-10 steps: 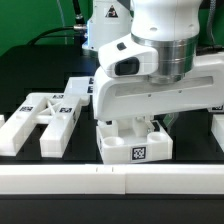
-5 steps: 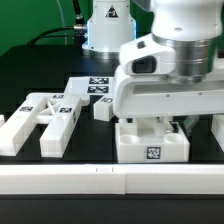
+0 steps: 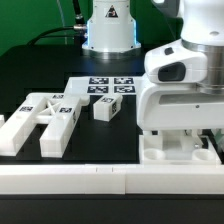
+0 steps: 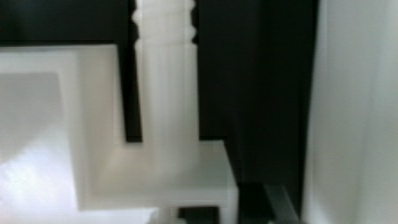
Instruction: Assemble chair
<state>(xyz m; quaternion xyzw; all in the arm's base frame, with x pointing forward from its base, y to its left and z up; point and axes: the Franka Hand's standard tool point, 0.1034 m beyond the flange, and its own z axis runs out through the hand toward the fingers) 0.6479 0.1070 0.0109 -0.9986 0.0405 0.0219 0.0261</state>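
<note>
Tool (image 3: 178, 135): clenched, lowered onto the top of the seat block. The arm's broad white hand hides most of it, so I cannot tell whether it pinches any part.
Seat block (image 3: 176, 152): at the bench's front edge, toward the exterior view's right, directly under the arm (image 3: 185, 95) and just behind the rail.
Small block (image 3: 105, 109): tagged, near the bench's middle, just beside the near edge of the marker board (image 3: 108, 86).
Bars (image 3: 48, 118): white tagged pieces lying flat and joined side by side, toward the front corner on the exterior view's left, well apart from the seat block.
Bench (image 3: 100, 145): black top, with a white rail (image 3: 90, 182) along its front edge.
Wrist view: white plastic and dark gaps at close range, too blurred to tell which part.
</note>
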